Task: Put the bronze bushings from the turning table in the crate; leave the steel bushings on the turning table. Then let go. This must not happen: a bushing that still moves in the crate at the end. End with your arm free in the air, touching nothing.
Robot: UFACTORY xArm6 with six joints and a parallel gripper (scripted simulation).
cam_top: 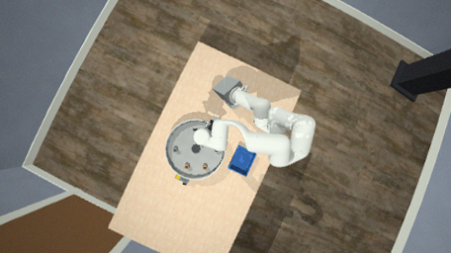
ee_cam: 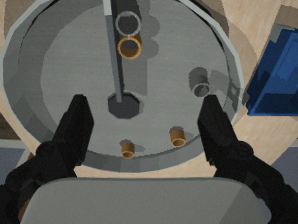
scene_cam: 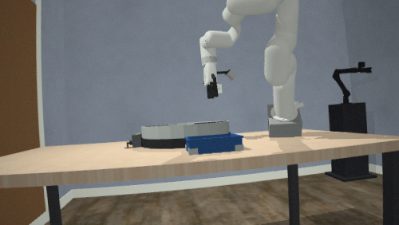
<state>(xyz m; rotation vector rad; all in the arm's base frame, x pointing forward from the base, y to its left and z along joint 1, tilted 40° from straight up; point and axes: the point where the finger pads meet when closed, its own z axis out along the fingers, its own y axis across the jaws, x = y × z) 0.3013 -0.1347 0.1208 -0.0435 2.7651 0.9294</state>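
Observation:
The round grey turning table [ee_cam: 123, 72] fills the wrist view and also shows in the overhead view [cam_top: 194, 153] and the side view [scene_cam: 185, 133]. Three bronze bushings stand on it: one [ee_cam: 129, 47] near the far rim and two [ee_cam: 127, 149] [ee_cam: 177, 137] near the near rim. Two steel bushings are on it too: one [ee_cam: 128, 23] just beyond the far bronze one and one [ee_cam: 198, 83] at the right. My gripper [ee_cam: 145, 108] [scene_cam: 212, 92] is open and empty, high above the table's middle. The blue crate [cam_top: 243, 160] [scene_cam: 214, 143] [ee_cam: 274, 76] sits right beside the table.
A divider bar [ee_cam: 115, 43] runs from the table's hub [ee_cam: 124, 106] to its far rim. The arm's grey base [scene_cam: 284, 127] stands behind the crate. A small black-and-yellow unit [cam_top: 180, 178] is fixed at the turning table's edge.

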